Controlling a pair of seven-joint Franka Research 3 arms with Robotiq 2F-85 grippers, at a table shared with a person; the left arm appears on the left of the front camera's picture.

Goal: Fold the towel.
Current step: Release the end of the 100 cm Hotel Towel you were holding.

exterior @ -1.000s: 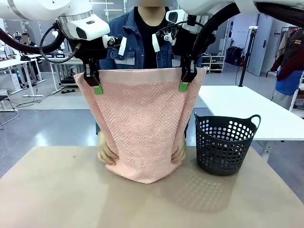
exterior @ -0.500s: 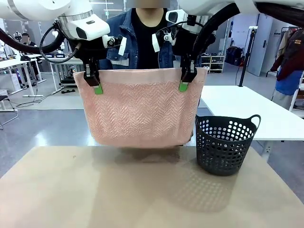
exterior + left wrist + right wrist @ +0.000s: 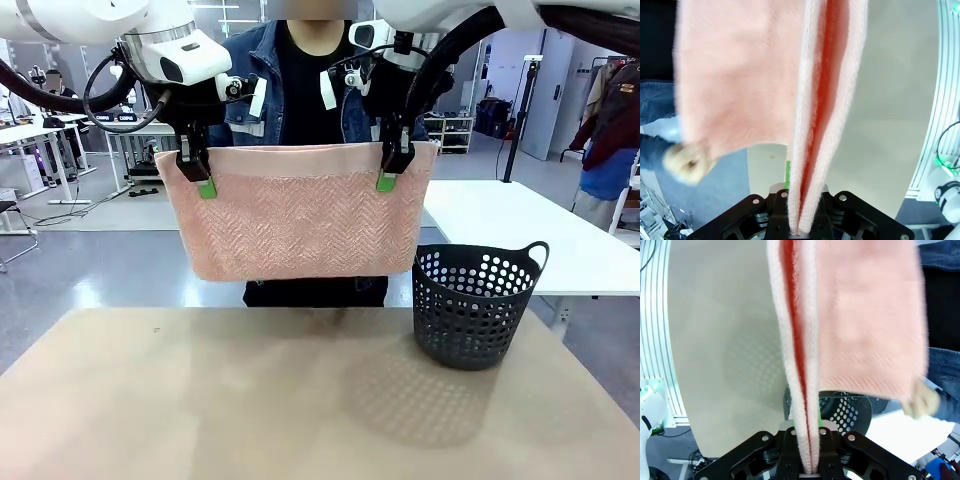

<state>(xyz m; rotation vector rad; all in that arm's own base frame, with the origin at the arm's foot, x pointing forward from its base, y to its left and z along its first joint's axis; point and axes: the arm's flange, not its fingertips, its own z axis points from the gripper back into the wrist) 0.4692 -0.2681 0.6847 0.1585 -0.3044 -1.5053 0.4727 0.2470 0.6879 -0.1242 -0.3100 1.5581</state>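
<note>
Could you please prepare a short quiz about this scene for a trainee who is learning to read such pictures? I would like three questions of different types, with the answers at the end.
1. True or false: the towel lies flat on the table.
2. What does the left gripper clamp? A: nothing. B: a top corner of the towel. C: the person's sleeve.
3. Fill in the gap: the dark basket stands on the table at the robot's ____ side.

Key
1. False: it hangs in the air, with its lower edge above the table.
2. B
3. right
</note>
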